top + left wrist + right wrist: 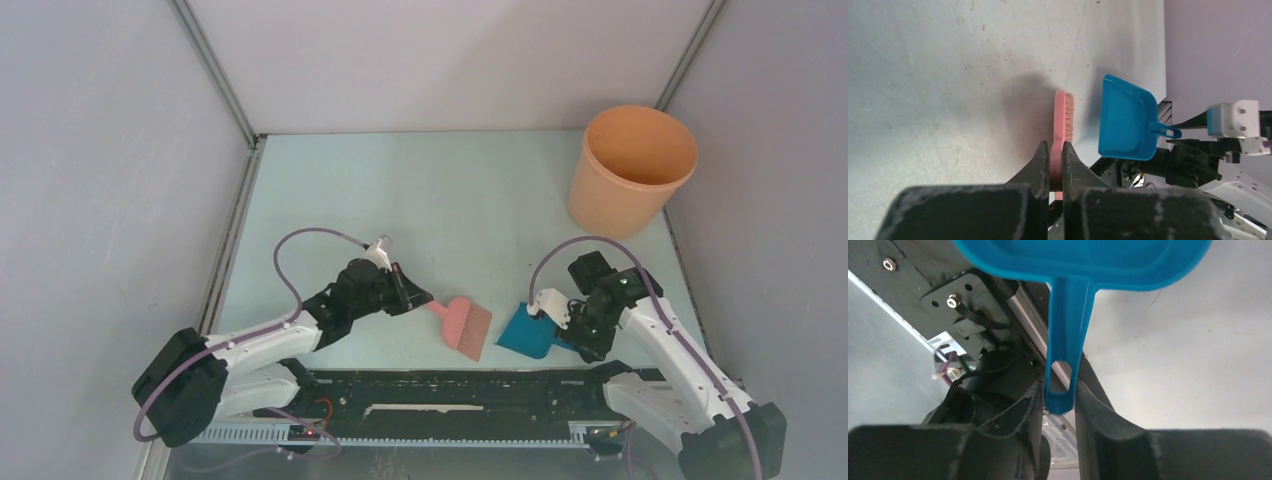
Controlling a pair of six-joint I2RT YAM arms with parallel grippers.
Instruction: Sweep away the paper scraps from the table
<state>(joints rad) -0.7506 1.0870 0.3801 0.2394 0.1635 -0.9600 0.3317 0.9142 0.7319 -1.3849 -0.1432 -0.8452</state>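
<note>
The left arm point(260, 345) has its jaws clenched on the handle of a pink brush point(465, 327), which sits low in the middle of the top view with its bristles turned toward the lower right. Just right of it, the right arm point(670, 350) holds a blue dustpan point(528, 332). In the right wrist view its jaws are closed on the looped end of the pan's handle. Brush and pan are near each other but not touching, both close to the black rail along the bottom of the frame.

No paper scraps show anywhere. The pale green worktop point(450, 200) shows none in the top view, and the left wrist view shows only scuffs and specks on the surface. The hollow of the dustpan, seen in the left wrist view, also looks empty. An orange bucket point(625, 185) stands at the upper right, and what can be seen of its inside shows nothing that can be made out.

Judging from this, the sweeping itself looks finished and the task is at its closing stage, with both tools in hand and nothing left to gather. The next move probably calls for setting the brush and pan down flat on the worktop, loosening each grip only once the tool rests steadily, then drawing the arms back. A scrap could lie hidden beneath the pan or behind an arm, so it would be wise to check those spots first.
</note>
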